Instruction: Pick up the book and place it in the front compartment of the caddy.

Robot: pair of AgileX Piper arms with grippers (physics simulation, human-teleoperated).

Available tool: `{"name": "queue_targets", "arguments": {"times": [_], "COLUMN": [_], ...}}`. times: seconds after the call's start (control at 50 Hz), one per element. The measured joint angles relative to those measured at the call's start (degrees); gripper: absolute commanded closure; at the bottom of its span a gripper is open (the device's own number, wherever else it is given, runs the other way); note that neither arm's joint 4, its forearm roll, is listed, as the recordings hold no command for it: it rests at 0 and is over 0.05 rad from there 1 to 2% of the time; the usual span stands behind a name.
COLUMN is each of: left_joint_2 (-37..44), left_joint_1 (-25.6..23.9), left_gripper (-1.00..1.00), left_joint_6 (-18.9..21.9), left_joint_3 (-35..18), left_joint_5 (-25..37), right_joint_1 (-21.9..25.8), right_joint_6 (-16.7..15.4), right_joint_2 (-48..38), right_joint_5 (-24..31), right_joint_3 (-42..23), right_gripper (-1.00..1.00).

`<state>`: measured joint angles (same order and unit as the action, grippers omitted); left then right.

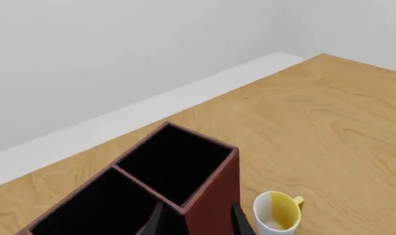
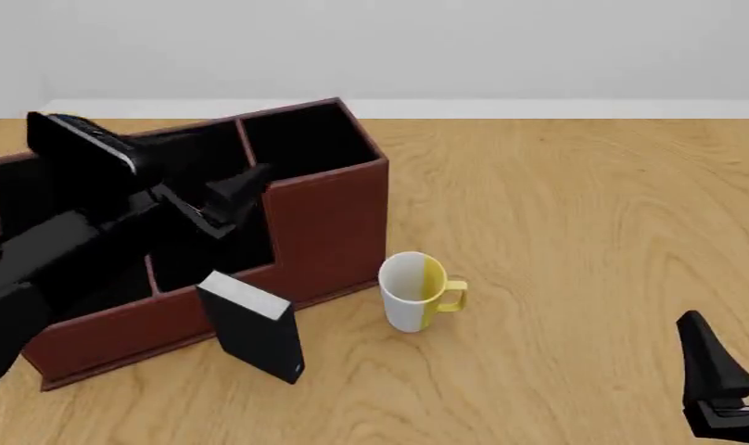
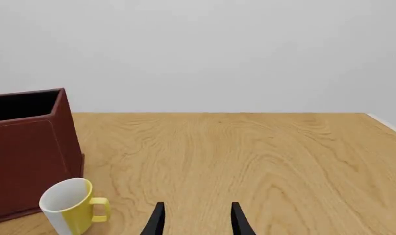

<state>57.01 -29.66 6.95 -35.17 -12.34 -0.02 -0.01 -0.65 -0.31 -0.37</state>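
A wooden table (image 2: 573, 213) fills the front view, backed by a pale wall; on its left side stands the dark red-brown caddy (image 2: 331, 218), its black-lined cells open to the top and its near wall stepping down from tall on the right to low on the left. The left arm (image 2: 66, 255) reaches in over the caddy, hiding much of the middle cells, so the front compartment (image 2: 183, 269) shows only in part behind the low near wall; the left gripper (image 2: 233, 195) hangs above the cells, its fingertips (image 1: 240, 223) spread apart with nothing between them, as the left wrist view shows. The book (image 2: 253, 324), black-covered with white page edges, stands tilted on the table outside the caddy, against or just beside its low near wall and not in any cell; neither gripper touches it. A white and yellow mug (image 2: 414, 290) sits upright just to the right of the book, close to the caddy's right corner. The right gripper (image 2: 721, 389) waits low at the near right edge, well apart from everything, its fingers (image 3: 157, 221) parted and empty.
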Motion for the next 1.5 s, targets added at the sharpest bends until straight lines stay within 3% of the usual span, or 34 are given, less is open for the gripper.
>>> {"name": "queue_targets", "arguments": {"times": [0.2,0.4,0.54,0.66,0.88,1.1,1.3,1.5], "left_joint_2": [2.93,6.79,8.54,9.24,8.45,5.67,4.71,5.11], "left_joint_1": [-7.71,-12.69,-17.89,-23.33,-32.81,-38.8,-38.16,-32.71], "left_gripper": [-1.0,-1.0,-1.0,-1.0,-1.0,-1.0,-1.0,-1.0], "left_joint_6": [3.14,10.82,15.73,17.03,16.55,19.25,25.51,33.21], "left_joint_3": [-12.33,-23.17,-28.87,-32.12,-35.53,-35.88,-33.56,-29.59], "left_joint_5": [15.41,29.83,40.17,48.49,60.2,68.02,71.55,71.35], "right_joint_1": [0.0,0.0,-0.01,-0.01,-0.01,0.0,0.0,-0.01], "right_joint_6": [-0.01,-0.02,-0.01,-0.02,-0.02,-0.03,-0.04,-0.03], "right_joint_2": [-0.03,-0.02,0.03,0.08,0.15,0.15,0.19,0.13], "right_joint_5": [-0.1,-0.1,-0.06,-0.04,0.06,0.1,0.17,0.05], "right_joint_3": [0.06,0.07,0.08,0.1,0.06,0.02,-0.02,0.04], "right_gripper": [-1.0,-1.0,-1.0,-1.0,-1.0,-1.0,-1.0,-1.0]}}
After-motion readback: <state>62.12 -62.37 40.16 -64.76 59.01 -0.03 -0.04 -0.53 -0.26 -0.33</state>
